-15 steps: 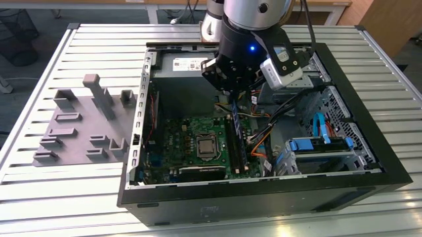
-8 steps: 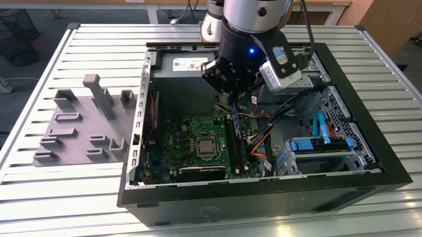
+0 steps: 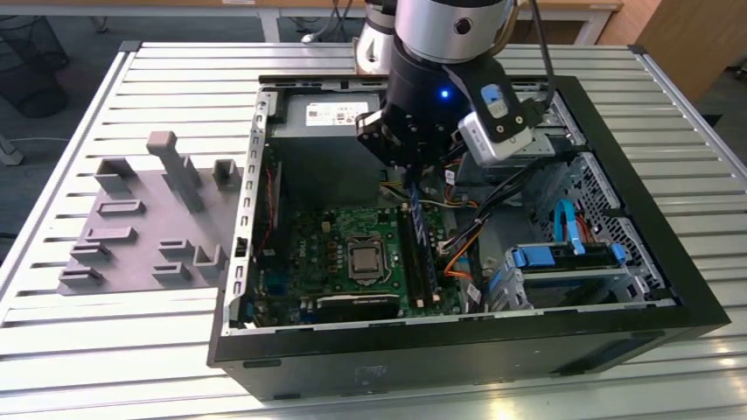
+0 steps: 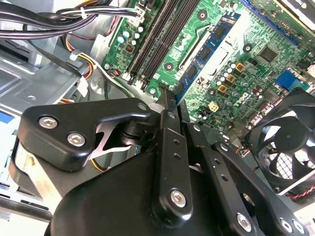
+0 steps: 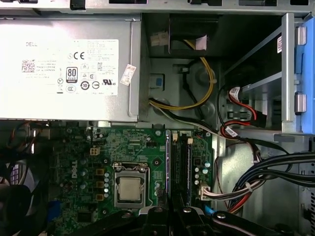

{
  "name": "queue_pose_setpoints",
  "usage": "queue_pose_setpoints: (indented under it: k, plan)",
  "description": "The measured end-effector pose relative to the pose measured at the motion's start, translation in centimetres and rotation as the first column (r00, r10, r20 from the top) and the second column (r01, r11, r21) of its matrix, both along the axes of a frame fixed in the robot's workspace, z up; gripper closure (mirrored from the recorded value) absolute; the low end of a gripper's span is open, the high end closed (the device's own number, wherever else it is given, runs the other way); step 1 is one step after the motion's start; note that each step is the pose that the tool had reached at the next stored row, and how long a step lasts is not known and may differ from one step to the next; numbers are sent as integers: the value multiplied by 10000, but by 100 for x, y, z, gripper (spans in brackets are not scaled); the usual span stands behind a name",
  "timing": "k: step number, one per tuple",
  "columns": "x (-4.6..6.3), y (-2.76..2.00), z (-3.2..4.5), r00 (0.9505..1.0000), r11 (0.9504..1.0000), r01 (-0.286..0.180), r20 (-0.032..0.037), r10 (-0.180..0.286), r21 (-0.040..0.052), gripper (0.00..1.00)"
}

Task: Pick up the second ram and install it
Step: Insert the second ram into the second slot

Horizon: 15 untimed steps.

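One long, narrow stick, the second ram (image 3: pixel 415 229), stands on edge between the fingers of the pincer (image 3: pixel 411 179), which is closed on its upper edge deep inside the open computer case (image 3: pixel 467 346). In the second wrist view the pincer (image 4: pixel 170 101) shows its black linkages drawn together on a thin dark edge, and the board runs away from the fingertips toward the memory slots (image 4: pixel 162 37). I judge it is held upright and lengthwise so that its lower edge lines up with a slot and can be pressed straight down. The first wrist view shows the same line-up: the pincer (image 5: pixel 170 209) sits at one end of the dark memory slots (image 5: pixel 181 164), with the stick running straight on from it.

Just beside the slots lies the CPU socket (image 5: pixel 131 186) on the green motherboard (image 3: pixel 332 236), which lies flat on the case floor. A black cooling fan (image 4: pixel 283 147) sits near one corner of the board. Beyond the slots, cable bundles (image 5: pixel 275 172) hang toward the blue-tabbed drive cage (image 3: pixel 572 262), kept clear of the slots. Farther still is the grey power supply (image 5: pixel 69 69) against the case wall.

Outside the case, on the slatted metal bench (image 3: pixel 105 350) toward the exterior view's left, stands the grey plastic fixture (image 3: pixel 152 219) with its upright blocks, well apart from the pincer.
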<state>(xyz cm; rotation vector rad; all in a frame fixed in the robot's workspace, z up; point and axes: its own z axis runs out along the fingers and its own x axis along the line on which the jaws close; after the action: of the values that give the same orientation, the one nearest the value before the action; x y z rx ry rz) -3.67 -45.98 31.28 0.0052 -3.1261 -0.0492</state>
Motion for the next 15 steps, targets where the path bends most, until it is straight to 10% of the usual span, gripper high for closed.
queue_pose_setpoints:
  k: [15]
  plan:
    - [0,0,-69,10000,10000,0,0,0,0,86]
